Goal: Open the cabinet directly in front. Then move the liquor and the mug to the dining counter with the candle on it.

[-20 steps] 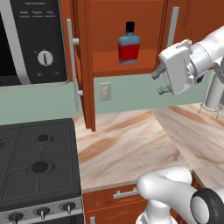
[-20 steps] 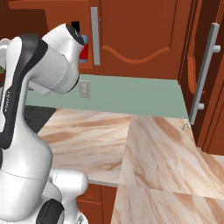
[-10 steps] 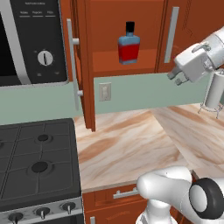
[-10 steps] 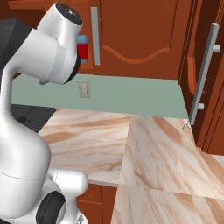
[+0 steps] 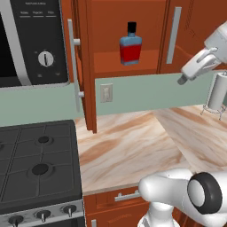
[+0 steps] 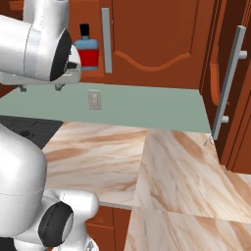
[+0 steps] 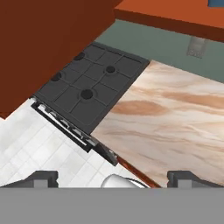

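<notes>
Swinging rightward, the gripper [image 5: 182,81] has drawn away from the cabinet [image 5: 128,35], jaws spread wide and empty. Its left door hangs open; the liquor [image 5: 131,44] stands on the shelf inside. Reaching back, the arm could clip that door.

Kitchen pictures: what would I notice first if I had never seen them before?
Probably the blue and red liquor bottle, standing alone on a shelf in the open reddish-brown cabinet. Next, the big white robot arm reaching up beside that shelf. To the left sits a black stove, next to the marble worktop.
</notes>
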